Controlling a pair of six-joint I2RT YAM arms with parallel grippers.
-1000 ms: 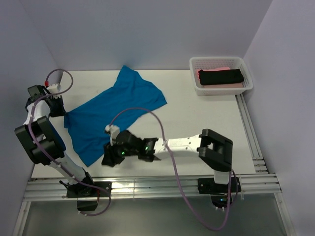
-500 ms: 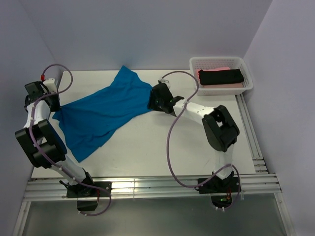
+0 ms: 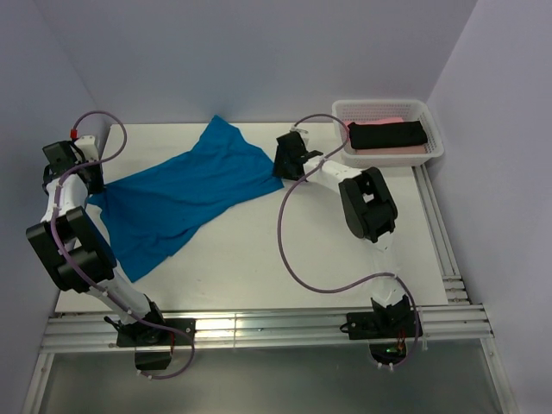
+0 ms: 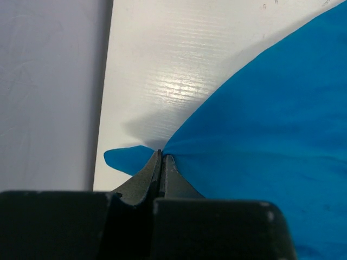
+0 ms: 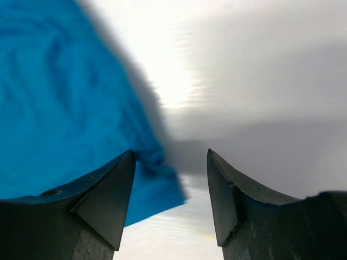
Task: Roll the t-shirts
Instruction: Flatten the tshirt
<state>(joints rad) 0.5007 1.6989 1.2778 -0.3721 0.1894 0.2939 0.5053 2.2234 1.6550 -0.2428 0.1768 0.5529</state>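
Observation:
A bright blue t-shirt (image 3: pixel 185 194) lies spread across the table from the left edge toward the middle back. My left gripper (image 3: pixel 92 191) is shut on its left corner; in the left wrist view the jaws (image 4: pixel 161 155) pinch a fold of the blue cloth (image 4: pixel 271 135) well above the table. My right gripper (image 3: pixel 281 169) stands open at the shirt's right corner. In the right wrist view its fingers (image 5: pixel 171 158) are apart, with the blue shirt's corner (image 5: pixel 65 108) beside the left finger and not held. A black t-shirt (image 3: pixel 388 134) lies on a pink one (image 3: pixel 405 150).
The white mesh basket (image 3: pixel 345 108) holding the black and pink shirts stands at the back right. A side wall (image 4: pixel 49 92) runs close to the left gripper. The right arm's purple cable (image 3: pixel 285 250) loops over the table's middle.
The right gripper swung from the near middle to the back right, opening on the way to the blue shirt's right corner. The left gripper drew its corner slightly left.

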